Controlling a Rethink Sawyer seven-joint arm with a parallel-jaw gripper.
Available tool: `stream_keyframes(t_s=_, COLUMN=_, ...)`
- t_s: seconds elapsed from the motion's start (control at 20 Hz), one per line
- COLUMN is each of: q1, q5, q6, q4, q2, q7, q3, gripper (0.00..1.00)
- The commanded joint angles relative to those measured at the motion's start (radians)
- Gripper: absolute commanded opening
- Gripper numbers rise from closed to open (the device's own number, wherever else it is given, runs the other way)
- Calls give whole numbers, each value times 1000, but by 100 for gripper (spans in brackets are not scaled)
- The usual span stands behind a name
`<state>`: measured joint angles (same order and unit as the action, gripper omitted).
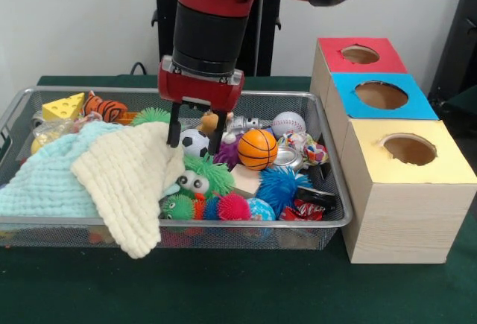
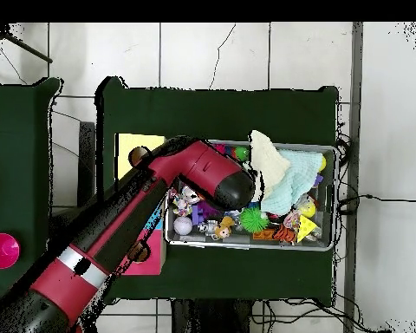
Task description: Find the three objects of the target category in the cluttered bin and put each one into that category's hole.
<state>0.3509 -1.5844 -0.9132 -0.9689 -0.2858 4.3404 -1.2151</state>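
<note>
Hovering at the middle of the silver wire-mesh bin [image 1: 45, 222] with the black two-finger gripper [image 1: 194, 145] spread wide, one finger at 9 o'clock and one at 3 o'clock of the small black-and-white soccer ball [image 1: 195, 142], nothing clamped yet. Judging sport balls as the target category. Lower straight down until the fingertips pass the ball's widest part, then close evenly; keep clear of the cream waffle-weave cloth [image 1: 127, 182] at 9 o'clock (easily snagged) and the purple toy at 3 o'clock.

Counting three sport balls: the soccer ball, an orange rubber basketball [image 1: 257, 149] at its 3 o'clock, a white stitched baseball [image 1: 288, 124] at 2 o'clock. Counting three wooden boxes, one round hole each: red-topped [image 1: 335, 63], blue-topped [image 1: 417, 108], yellow-topped [image 1: 447, 167]. Two cloths, counting the mint one [image 1: 41, 182].
</note>
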Motion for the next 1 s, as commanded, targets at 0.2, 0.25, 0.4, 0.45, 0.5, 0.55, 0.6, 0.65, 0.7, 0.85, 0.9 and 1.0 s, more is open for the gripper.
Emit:
stream_keyframes(t_s=0.2, q1=-51, q5=21, q6=2, q4=61, q2=-64, q7=21, q3=139, gripper=100)
stream_keyframes(t_s=0.25, q1=-46, q5=22, q6=11, q4=61, q2=-66, q7=21, q3=139, gripper=100)
stream_keyframes(t_s=0.4, q1=-28, q5=29, q6=38, q4=62, q2=-77, q7=15, q3=139, gripper=100)
stream_keyframes(t_s=0.45, q1=-22, q5=27, q6=26, q4=61, q2=-80, q7=32, q3=138, gripper=100)
stream_keyframes(t_s=0.5, q1=-17, q5=24, q6=10, q4=60, q2=-83, q7=49, q3=139, gripper=100)
stream_keyframes(t_s=0.55, q1=-10, q5=25, q6=11, q4=55, q2=-87, q7=69, q3=134, gripper=100)
stream_keyframes(t_s=0.6, q1=-6, q5=31, q6=29, q4=50, q2=-86, q7=45, q3=135, gripper=100)
stream_keyframes(t_s=0.65, q1=-1, q5=30, q6=26, q4=47, q2=-90, q7=65, q3=131, gripper=100)
stream_keyframes(t_s=0.7, q1=0, q5=33, q6=40, q4=45, q2=-89, q7=63, q3=124, gripper=100)
stream_keyframes(t_s=0.85, q1=13, q5=102, q6=76, q4=-4, q2=-54, q7=147, q3=146, gripper=100)
stream_keyframes(t_s=0.9, q1=26, q5=114, q6=63, q4=-31, q2=-48, q7=235, q3=143, gripper=100)
stream_keyframes(t_s=1.0, q1=40, q5=101, q6=24, q4=-29, q2=-52, q7=248, q3=143, gripper=100)
